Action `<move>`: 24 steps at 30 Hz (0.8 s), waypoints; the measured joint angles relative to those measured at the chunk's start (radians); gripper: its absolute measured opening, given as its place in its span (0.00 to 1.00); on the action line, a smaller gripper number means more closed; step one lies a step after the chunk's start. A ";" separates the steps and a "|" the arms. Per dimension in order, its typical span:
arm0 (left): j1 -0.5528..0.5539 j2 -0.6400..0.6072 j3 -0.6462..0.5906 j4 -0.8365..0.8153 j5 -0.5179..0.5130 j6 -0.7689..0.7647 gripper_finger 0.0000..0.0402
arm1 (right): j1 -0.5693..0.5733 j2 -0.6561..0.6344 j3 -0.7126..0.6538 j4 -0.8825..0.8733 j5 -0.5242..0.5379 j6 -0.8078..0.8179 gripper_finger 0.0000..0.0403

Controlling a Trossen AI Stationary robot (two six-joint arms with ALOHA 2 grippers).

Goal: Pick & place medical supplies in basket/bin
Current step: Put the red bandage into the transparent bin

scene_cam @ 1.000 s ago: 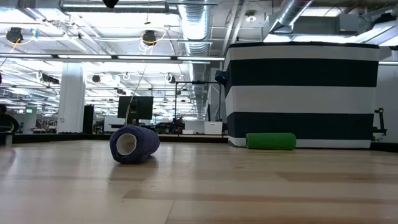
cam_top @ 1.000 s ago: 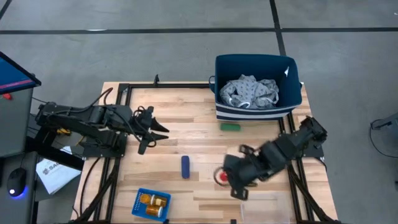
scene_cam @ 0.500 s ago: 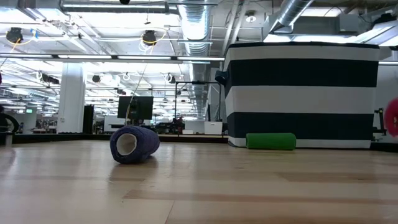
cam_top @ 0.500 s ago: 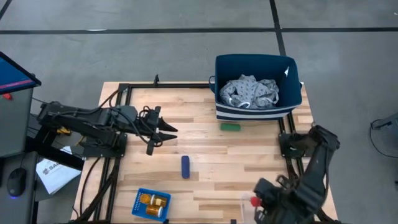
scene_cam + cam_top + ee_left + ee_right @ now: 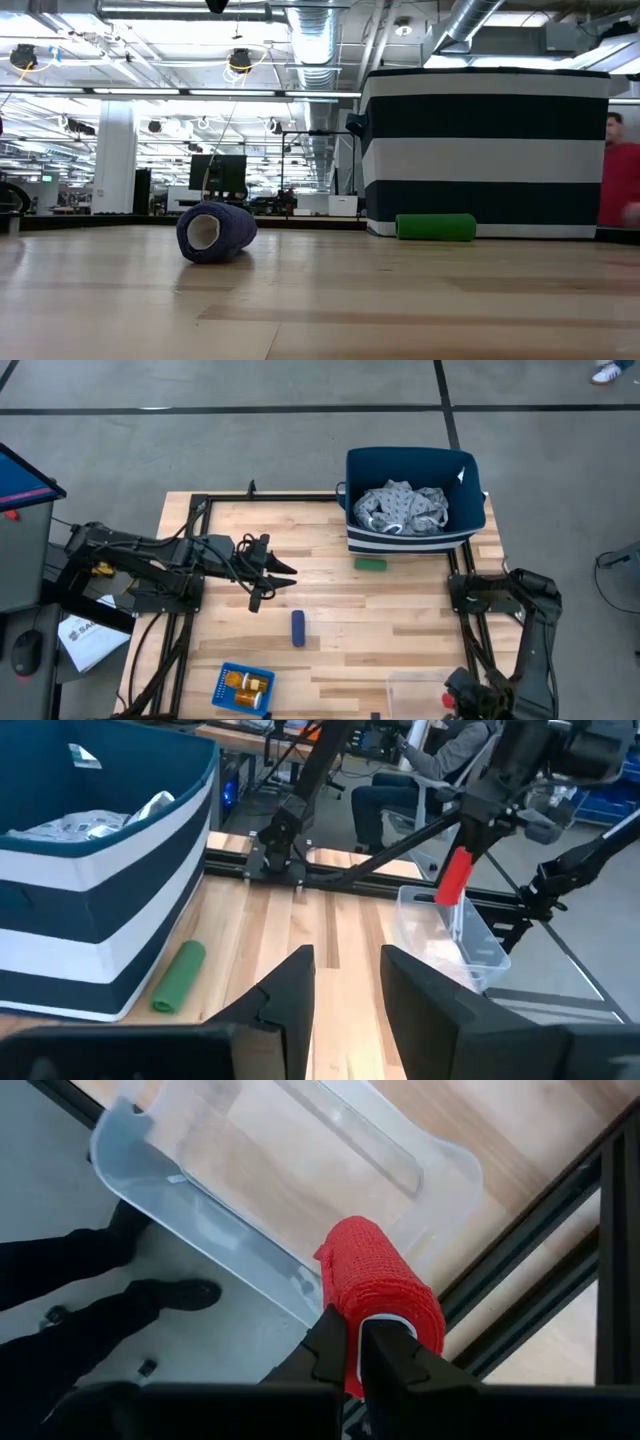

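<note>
Far left of high view, left arm reaches in over the wooden table, left gripper hanging above bare boards mid-left, fingers spread apart, pinching nothing; left wrist view shows the gap between its two dark fingers too. Near front-left edge sits the small blue perforated basket with two orange pill bottles lying inside it. Just right of that and further back, dark blue cylinder lies on its side on the boards, apart from both grippers; low view shows it as a roll with its open end facing the camera. Next right, green cylinder lies flat just in front of the navy bin with white stripes, near the bin wall, not clearly touching; same in low view. Bin stands at the back right of the table, grey patterned cloth garment bunched inside it. Front right, clear plastic tray sits at the table edge. Right gripper is at the front-right corner by the tray, fingers pressed onto the red cylinder, holding it upright above the tray's rim; left wrist view shows the red cylinder raised over the tray. Person in red at far right edge of low view
</note>
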 joint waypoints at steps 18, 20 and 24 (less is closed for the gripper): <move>-0.001 0.008 0.002 0.016 -0.027 -0.071 0.27 | 0.019 0.000 -0.270 0.290 -0.018 0.032 0.02; -0.001 0.008 0.002 0.017 -0.027 -0.076 0.27 | 0.018 0.000 -0.289 0.320 -0.018 0.028 0.02; -0.001 0.008 0.002 0.017 -0.027 -0.094 0.27 | 0.018 0.000 -0.293 0.317 -0.017 0.001 0.02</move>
